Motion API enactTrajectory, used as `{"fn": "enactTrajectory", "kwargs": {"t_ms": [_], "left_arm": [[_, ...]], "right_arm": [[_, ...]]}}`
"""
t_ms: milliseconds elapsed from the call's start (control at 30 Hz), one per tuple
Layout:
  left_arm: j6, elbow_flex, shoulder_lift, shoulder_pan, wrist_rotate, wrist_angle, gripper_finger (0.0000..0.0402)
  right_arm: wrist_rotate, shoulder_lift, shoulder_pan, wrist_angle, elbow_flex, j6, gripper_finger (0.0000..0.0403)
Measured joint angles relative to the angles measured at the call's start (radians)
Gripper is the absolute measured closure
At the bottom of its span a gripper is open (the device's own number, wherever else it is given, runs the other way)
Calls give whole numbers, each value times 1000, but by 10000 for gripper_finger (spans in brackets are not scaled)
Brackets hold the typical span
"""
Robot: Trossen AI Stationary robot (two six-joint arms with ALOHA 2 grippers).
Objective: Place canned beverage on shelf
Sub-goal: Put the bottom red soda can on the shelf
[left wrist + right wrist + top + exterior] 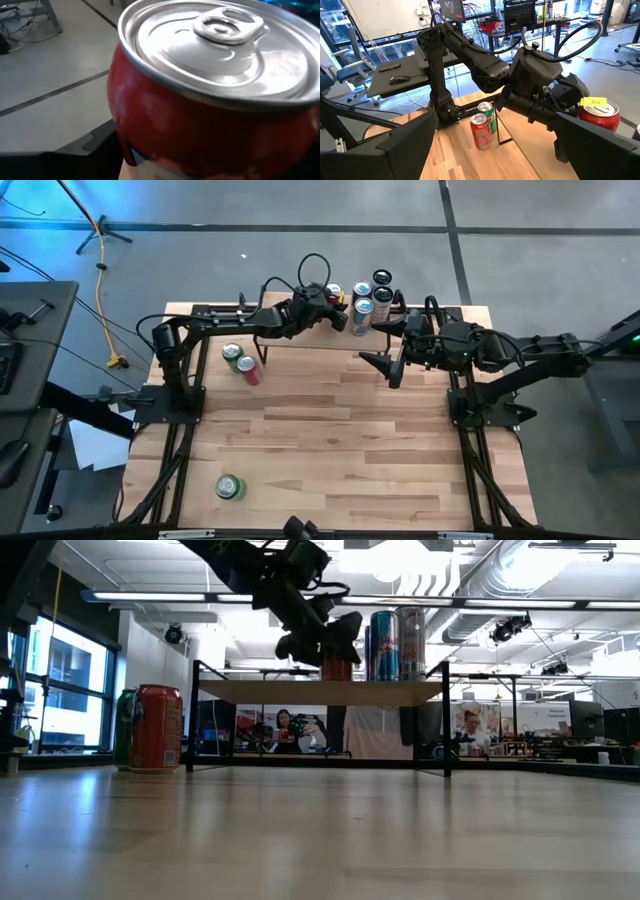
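Your left gripper (334,312) has the red can (336,664) between its jaws, standing on the shelf (320,691); whether they pinch or have let go, I cannot tell. Spread them fully, then lift straight off, clear of the cans beside it. Right gripper (388,364) waits, jaws spread.

Left gripper (334,308) extended forward, raised; right gripper (392,367) open, idle.

The can (210,100) at the left gripper (335,305) is red with a silver top. On the light-wood shelf (320,691) stand blue-and-silver cans (385,645). At nine o'clock of the pale wood table (340,450), a red can (158,727) and a green can (124,728); at seven o'clock, another green can (230,487).
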Motion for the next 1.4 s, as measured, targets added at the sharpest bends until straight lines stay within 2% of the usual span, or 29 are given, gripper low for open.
{"fn": "enactTrajectory", "kwargs": {"t_ms": [100,267,867,1100,1400], "left_arm": [[-6,0,0,0,2,2,115],[-7,0,1,0,64,1,112],[64,0,7,-1,77,-3,110],[-6,0,7,3,78,-3,110],[-4,0,7,36,98,-3,110]], "right_arm": [[0,0,0,0,0,0,15],[1,0,0,0,0,0,15],[-10,1,0,-1,0,11,15],[-11,2,0,-1,0,27,15],[-16,2,0,-2,0,27,15]]}}
